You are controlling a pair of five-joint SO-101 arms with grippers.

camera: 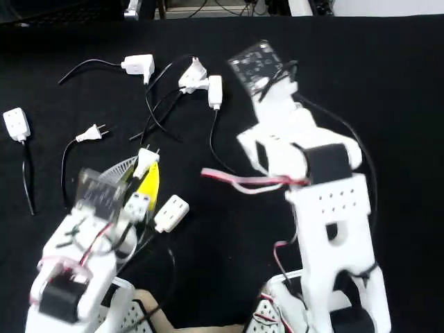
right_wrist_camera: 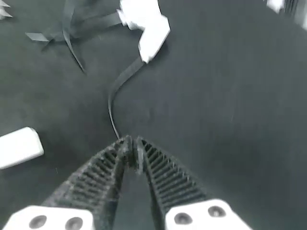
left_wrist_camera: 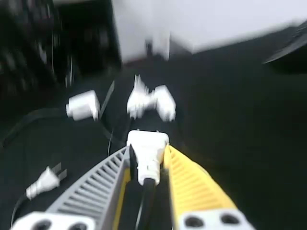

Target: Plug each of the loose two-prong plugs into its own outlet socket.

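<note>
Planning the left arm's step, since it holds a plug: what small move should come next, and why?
Probably ease the left gripper back and to the right toward the seemingly free socket: it is shut on the plug, whose prongs point roughly the other way.

Your left arm [camera: 76, 253] and right arm [camera: 331, 208] are both white shells with black motor blocks [camera: 326, 163] and red wires [camera: 243, 182] trailing along them. Your left pincer [left_wrist_camera: 146, 146] pairs a grey ribbed finger [left_wrist_camera: 96, 191] with a yellow finger [left_wrist_camera: 192, 187]. Your right pincer [right_wrist_camera: 129, 146] has two dark grey ribbed fingers [right_wrist_camera: 168, 177]. Each pincer sits on a white base [right_wrist_camera: 201, 218] with round screw holes [right_wrist_camera: 217, 211].
</note>
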